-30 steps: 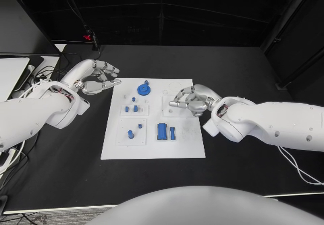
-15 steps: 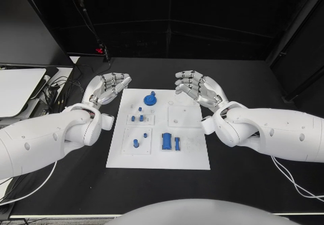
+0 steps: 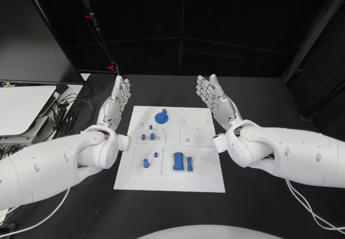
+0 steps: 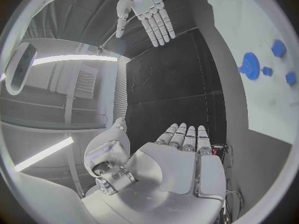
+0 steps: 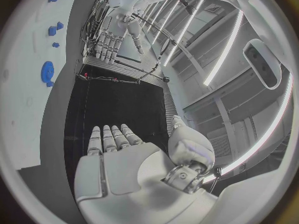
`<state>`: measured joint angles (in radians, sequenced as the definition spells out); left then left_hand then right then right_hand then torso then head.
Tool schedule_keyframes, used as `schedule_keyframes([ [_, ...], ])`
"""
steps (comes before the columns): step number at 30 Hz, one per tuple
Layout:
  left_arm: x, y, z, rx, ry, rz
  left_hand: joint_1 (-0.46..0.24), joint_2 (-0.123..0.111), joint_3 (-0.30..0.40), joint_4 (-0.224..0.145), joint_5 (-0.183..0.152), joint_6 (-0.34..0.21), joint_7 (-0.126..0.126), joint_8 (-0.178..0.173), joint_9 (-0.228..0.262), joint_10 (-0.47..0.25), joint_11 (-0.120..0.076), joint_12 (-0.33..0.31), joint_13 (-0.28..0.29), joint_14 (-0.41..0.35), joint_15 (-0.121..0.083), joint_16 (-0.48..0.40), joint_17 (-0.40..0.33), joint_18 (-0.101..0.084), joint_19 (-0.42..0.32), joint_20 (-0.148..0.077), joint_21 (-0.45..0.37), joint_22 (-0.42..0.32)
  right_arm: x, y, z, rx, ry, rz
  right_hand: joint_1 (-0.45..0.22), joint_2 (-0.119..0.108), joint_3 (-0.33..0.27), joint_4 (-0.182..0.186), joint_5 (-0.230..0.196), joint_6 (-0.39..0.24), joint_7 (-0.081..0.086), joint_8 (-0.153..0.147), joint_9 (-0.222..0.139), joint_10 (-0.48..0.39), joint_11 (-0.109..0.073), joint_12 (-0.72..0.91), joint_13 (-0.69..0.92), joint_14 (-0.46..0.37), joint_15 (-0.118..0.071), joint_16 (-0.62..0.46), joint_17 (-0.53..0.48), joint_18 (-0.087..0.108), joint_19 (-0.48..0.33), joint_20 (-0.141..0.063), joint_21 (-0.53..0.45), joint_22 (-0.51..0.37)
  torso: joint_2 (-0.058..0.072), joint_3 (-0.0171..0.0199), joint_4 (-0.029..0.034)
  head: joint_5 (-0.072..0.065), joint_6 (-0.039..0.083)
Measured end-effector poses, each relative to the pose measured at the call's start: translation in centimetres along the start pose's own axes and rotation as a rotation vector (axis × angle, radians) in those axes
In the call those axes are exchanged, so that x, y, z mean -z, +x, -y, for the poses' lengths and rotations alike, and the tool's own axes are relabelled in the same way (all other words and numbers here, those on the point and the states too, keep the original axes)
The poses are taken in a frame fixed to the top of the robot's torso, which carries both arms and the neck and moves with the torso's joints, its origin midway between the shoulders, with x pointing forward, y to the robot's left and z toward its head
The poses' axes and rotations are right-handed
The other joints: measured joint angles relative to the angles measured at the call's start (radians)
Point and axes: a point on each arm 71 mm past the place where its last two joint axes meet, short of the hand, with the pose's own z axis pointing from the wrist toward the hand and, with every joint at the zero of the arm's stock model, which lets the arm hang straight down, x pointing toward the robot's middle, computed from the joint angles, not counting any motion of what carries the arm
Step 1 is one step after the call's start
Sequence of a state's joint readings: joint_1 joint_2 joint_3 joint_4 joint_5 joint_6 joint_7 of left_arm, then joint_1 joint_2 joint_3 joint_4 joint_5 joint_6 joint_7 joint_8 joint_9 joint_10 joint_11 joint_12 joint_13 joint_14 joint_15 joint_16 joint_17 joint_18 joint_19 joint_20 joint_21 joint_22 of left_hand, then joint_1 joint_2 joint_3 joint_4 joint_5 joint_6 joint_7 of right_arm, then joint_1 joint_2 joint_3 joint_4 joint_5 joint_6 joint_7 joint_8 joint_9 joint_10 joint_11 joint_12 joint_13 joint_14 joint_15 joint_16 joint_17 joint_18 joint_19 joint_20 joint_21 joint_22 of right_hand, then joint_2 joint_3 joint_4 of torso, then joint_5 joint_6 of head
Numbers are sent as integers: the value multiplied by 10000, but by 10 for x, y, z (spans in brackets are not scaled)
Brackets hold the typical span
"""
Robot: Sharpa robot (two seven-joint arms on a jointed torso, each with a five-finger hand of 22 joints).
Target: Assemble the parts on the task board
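Task board (image 3: 172, 174) lies between and below each raised, flat robot hand (image 3: 117, 99).

A white task board (image 3: 205, 179) is seen on a black table (image 3: 258, 199). Blue parts are set on it, among them a round blue part (image 3: 162, 117) at its far edge and a blue block (image 3: 177, 162) nearer. Silver is shown by the left hand (image 3: 118, 97) and the right hand (image 3: 214, 97), on white arms.

Black table (image 3: 252, 199); dark wall panels (image 3: 180, 35) behind; white desk (image 3: 21, 107) at side; ceiling light strips (image 5: 227, 45).
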<state>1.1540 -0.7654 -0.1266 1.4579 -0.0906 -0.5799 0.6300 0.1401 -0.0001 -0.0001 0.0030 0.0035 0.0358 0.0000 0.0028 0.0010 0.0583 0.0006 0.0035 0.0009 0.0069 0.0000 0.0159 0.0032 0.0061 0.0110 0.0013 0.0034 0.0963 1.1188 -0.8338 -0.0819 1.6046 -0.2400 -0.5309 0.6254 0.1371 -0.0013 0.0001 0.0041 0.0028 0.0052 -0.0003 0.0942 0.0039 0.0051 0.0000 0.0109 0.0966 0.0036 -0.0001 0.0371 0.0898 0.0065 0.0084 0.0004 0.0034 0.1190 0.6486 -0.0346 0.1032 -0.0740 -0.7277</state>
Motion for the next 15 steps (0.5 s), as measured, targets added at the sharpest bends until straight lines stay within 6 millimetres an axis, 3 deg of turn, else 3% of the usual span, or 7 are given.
schedule_keyframes([
  [1, 2, 4, 1, 180, -80, 82, -259, 2, 0, 0, 0, -222, -8, -1, -1, -384, -6, 0, 0, -28, 10, -95, -14, 1, -62, -10, 0, -484, -1, 1, 1, -81, 92, 166, -250, 5, 0, 0, 0, 0, 0, -587, -14, 0, 0, -55, -461, 0, 0, -241, -567, 0, -33, -3, 0, -219, -54, 16, -51, 50, 88],
  [3, 8, 10, 1, 528, -325, 297, -881, -1, 0, 0, 0, -307, 1, -1, -2, -542, -2, 0, 0, -29, 10, -124, -20, 0, -77, -14, 0, -876, -3, 2, 5, -285, 368, 631, -820, 16, 0, 0, 0, 0, 0, -875, -22, 0, 0, -74, -872, 0, 0, -337, -832, 1, -33, -3, 0, -967, -196, 64, -193, 189, 327],
  [5, 13, 15, 1, 779, -602, 536, -1319, 11, 0, 0, 0, -307, 2, -1, -2, -550, -10, 0, 0, -29, 10, -124, -22, 1, -77, -14, 0, -939, -4, 2, 9, -468, 717, 1113, -1280, 25, 1, 0, 0, 0, 0, -907, -26, 1, 0, -74, -938, 0, 0, -336, -878, 2, -33, -3, 0, -1149, -344, 115, -339, 310, 552],
  [7, 15, 17, 1, 916, -810, 734, -1332, 6, 0, 0, 0, -307, 2, -1, -2, -550, -10, 0, 1, -29, 10, -124, -24, 0, -77, -14, 0, -949, -5, 1, 13, -594, 1033, 1539, -1305, 4, 1, 0, 0, 0, 0, -907, -29, 0, 0, -74, -947, 0, 0, -337, -886, 2, -33, -3, 0, -1175, -512, 171, -503, 446, 786],
  [10, 18, 19, 1, 1003, -1112, 1018, -1344, -6, 0, 0, 0, -307, 2, -1, -2, -551, -10, 0, 1, -29, 10, -124, -24, 1, -77, -14, 0, -953, -5, -1, 18, -752, 1508, 2132, -1304, 3, 1, 0, 0, 0, 0, -907, -31, 1, 0, -74, -954, 0, 0, -337, -889, 2, -33, -3, 0, -1181, -718, 238, -706, 587, 1040],
  [13, 19, 18, -1, 981, -1345, 1211, -1343, -6, 0, 0, 0, -307, 2, -1, -1, -550, -9, 0, 1, -29, 10, -123, -23, 1, -77, -14, 0, -954, -3, -2, 21, -831, 1882, 2519, -1304, 3, 1, 0, 0, 0, 0, -907, -31, 1, 0, -74, -957, 0, 0, -336, -889, 3, -33, -3, 0, -1181, -870, 290, -856, 688, 1192],
  [15, 19, 17, -2, 971, -1440, 1298, -1343, -6, 0, 0, 1, -305, 4, -1, -1, -551, -9, 0, 1, -28, 10, -123, -23, 0, -76, -14, 0, -954, -3, -3, 22, -854, 2036, 2668, -1304, 3, 1, 0, 0, 0, 0, -907, -30, 1, 0, -74, -957, 0, -1, -336, -889, 3, -33, -4, 0, -1181, -930, 312, -920, 718, 1241],
])
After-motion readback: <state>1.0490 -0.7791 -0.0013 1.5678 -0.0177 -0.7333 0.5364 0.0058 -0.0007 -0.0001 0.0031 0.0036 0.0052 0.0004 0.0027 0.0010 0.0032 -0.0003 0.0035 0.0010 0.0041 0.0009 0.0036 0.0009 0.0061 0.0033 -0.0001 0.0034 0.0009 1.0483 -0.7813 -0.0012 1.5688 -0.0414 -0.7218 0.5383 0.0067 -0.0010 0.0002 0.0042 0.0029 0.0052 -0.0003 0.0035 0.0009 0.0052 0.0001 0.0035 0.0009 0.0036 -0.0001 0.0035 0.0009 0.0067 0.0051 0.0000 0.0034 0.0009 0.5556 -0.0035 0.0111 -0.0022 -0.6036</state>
